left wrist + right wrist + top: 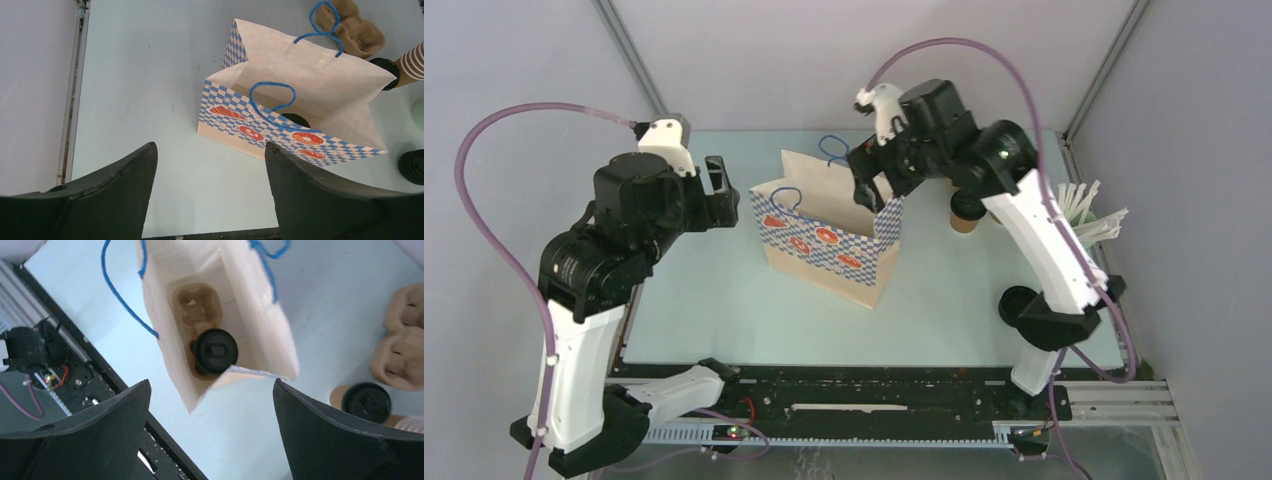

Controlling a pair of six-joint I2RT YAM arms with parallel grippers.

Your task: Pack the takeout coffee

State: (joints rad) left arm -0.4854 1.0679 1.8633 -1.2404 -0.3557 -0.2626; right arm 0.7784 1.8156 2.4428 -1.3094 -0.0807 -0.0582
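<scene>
A paper bag (829, 232) with a blue check pattern and blue handles stands open mid-table. From the right wrist view, one lidded takeout coffee (215, 351) sits in a cardboard carrier (196, 304) at the bottom of the bag (260, 315). Its black lid (295, 120) also shows from the left wrist. The second lidded takeout coffee (966, 212) stands on the table right of the bag (369, 401). My right gripper (871, 190) hovers open and empty over the bag's right end. To the left of the bag, my left gripper (724, 190) is open and empty.
Spare cardboard carriers (405, 340) lie behind the bag on the right. A bundle of white sticks (1089, 215) sits at the right edge, and loose black lids (1016, 303) lie near the right arm's base. Something striped (414, 60) touches the outside cup.
</scene>
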